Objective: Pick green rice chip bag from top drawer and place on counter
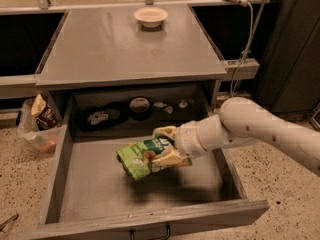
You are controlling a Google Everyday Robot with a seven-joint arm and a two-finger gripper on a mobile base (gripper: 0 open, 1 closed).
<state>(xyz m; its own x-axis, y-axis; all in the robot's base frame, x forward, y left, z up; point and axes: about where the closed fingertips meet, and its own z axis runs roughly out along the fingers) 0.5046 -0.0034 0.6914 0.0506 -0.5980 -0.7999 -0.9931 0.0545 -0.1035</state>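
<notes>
The green rice chip bag (pixel 141 157) is bright green and glossy, held clear above the floor of the open top drawer (pixel 100 194), with its shadow below it. My gripper (pixel 166 145) comes in from the right on a white arm and is shut on the bag's right end, one pale finger above it and one below. The grey counter (pixel 110 49) lies flat above and behind the drawer.
A white bowl (pixel 150 16) stands at the counter's far edge. Dark items and a round tin (pixel 139 104) lie at the back of the drawer. A clear bin with a brown-and-yellow snack bag (pixel 41 113) sits on the speckled floor at left. A cable (pixel 247 34) hangs at right.
</notes>
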